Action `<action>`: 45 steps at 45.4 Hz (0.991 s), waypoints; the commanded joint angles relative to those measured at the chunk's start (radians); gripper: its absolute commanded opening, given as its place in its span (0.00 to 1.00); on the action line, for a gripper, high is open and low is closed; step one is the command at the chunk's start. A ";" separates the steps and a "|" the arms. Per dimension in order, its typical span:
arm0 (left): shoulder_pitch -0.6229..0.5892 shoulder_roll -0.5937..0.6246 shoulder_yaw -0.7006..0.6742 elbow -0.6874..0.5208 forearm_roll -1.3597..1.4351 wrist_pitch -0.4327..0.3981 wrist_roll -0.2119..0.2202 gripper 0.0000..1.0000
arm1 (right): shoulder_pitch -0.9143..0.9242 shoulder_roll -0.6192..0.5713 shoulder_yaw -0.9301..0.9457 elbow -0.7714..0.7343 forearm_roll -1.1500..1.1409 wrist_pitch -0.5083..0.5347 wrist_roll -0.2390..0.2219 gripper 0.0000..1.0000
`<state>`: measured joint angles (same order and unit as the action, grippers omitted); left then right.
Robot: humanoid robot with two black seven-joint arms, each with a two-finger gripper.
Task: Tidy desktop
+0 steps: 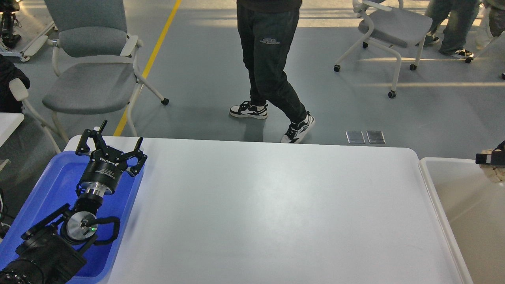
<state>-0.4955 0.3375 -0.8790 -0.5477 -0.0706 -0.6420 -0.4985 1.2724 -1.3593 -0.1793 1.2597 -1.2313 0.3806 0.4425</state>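
The white desktop (268,209) fills the middle of the head view and nothing lies on it. My left gripper (114,138) is open and empty, held over the far end of the blue tray (43,197) at the desktop's left edge. Only a black end of my right gripper (491,157) shows at the right edge of the view, above the off-white bin (438,197). A beige crumpled lump (493,171) sits right under it, touching it. The fingers cannot be told apart.
A person in black trousers (272,67) walks on the floor just beyond the desktop's far edge. A grey chair (94,75) stands behind the far left corner and another (390,27) stands at the back right. A second white table edge (8,126) shows at the left.
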 commanded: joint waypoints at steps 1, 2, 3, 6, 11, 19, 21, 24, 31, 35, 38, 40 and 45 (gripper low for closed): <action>0.000 0.000 0.000 0.000 0.000 0.001 0.000 1.00 | -0.162 0.068 0.001 -0.173 0.236 -0.104 0.013 0.00; 0.000 0.000 0.000 0.000 0.000 0.001 0.000 1.00 | -0.180 0.077 0.003 -0.192 0.259 -0.114 0.015 0.00; 0.000 0.000 0.000 0.000 0.000 0.001 0.000 1.00 | -0.198 0.088 0.009 -0.213 0.283 -0.118 0.018 0.00; 0.000 0.000 0.000 0.000 0.000 0.001 0.000 1.00 | -0.248 0.117 0.014 -0.278 0.361 -0.131 0.034 0.00; 0.000 0.000 0.000 0.000 0.000 0.001 0.000 1.00 | -0.317 0.172 0.014 -0.384 0.510 -0.138 0.044 0.00; 0.000 0.000 0.000 0.000 0.000 0.001 0.000 1.00 | -0.459 0.321 0.015 -0.618 0.766 -0.146 0.044 0.00; 0.000 0.000 0.000 0.000 0.000 0.001 0.000 1.00 | -0.493 0.354 0.017 -0.667 0.797 -0.146 0.044 0.00; 0.000 0.000 0.000 0.000 0.000 0.001 0.000 1.00 | -0.536 0.410 0.023 -0.747 0.835 -0.147 0.044 0.00; 0.000 0.000 0.000 0.000 0.000 -0.001 0.000 1.00 | -0.649 0.554 0.070 -0.959 0.926 -0.140 0.041 0.00; 0.000 0.000 0.000 0.000 0.000 -0.001 0.000 1.00 | -0.685 0.624 0.093 -1.048 0.957 -0.135 0.036 0.00; 0.000 0.000 0.000 0.000 0.000 0.001 0.000 1.00 | -0.703 0.675 0.104 -1.106 0.974 -0.135 0.033 0.00; 0.000 0.000 0.000 0.000 0.000 0.001 0.000 1.00 | -0.712 0.706 0.104 -1.141 0.984 -0.138 0.030 0.00; 0.000 0.000 0.000 0.000 0.000 -0.001 0.000 1.00 | -0.738 0.779 0.106 -1.217 1.027 -0.144 0.012 0.00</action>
<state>-0.4955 0.3375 -0.8790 -0.5476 -0.0705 -0.6420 -0.4985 0.6159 -0.7436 -0.0950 0.2422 -0.3035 0.2430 0.4751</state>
